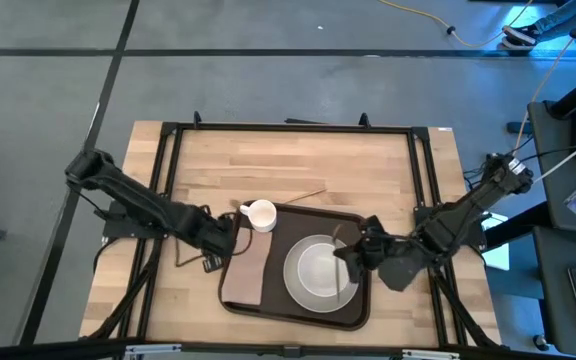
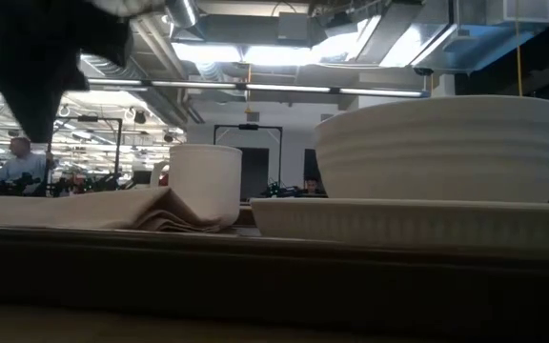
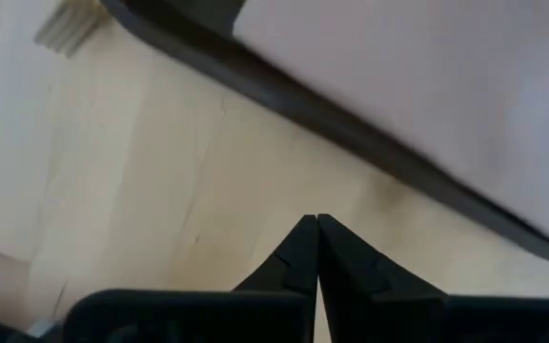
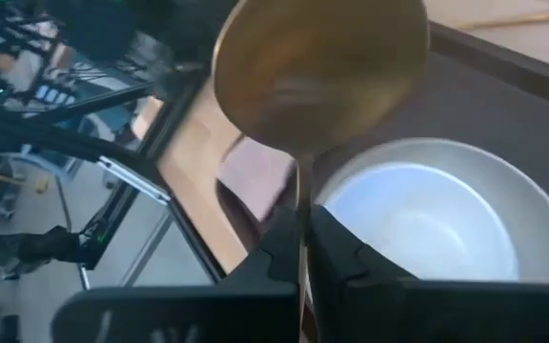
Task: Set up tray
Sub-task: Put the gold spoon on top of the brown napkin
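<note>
Both my pincers are closed: the right pincer clamps a spoon over the bowl at tray three o'clock; the left pincer is pressed together, empty, over the counter at tray nine o'clock.

Spoon handle visible within the right pincer; tray cut off by left wrist frame.

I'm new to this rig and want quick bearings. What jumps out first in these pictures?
The dark brown tray at the table's near middle, carrying a white bowl on a plate, a tan napkin and a white cup at its far left corner. The right gripper holds a golden spoon over the bowl; the left gripper is shut beside the tray.
</note>
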Controlling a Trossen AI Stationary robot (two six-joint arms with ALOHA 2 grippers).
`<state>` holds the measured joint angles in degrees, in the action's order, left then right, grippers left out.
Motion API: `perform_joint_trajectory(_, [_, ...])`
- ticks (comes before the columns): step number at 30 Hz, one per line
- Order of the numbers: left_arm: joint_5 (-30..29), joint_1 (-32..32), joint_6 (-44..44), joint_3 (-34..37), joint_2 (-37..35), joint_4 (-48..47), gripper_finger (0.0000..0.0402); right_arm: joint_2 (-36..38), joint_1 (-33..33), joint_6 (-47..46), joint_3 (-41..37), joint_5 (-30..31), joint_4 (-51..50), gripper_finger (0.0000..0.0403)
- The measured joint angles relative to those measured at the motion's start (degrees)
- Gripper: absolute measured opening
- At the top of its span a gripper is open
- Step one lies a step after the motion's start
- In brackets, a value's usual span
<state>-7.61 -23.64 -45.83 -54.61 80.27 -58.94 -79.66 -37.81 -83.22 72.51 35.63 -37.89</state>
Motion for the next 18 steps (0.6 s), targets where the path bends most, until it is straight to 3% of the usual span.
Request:
perform_joint_trajectory(7, [2.9,-0.2,3.3,0.0,10.3,1.9,0.0002,-1.7,2.6,5.5,0.0,-5.5,3.2,0.0000])
perform_joint_trajectory(12, [6.8,-0.4,4.5,0.0,15.3,7.5,0.0001,-1.7,2.7,5.9,0.0,-5.7,3.1,0.0000])
perform_joint_trajectory(18, [11.0,-0.4,-1.4,0.1,17.7,17.0,0.0001,-1.7,2.7,5.9,0.0,-5.7,3.0,0.0000])
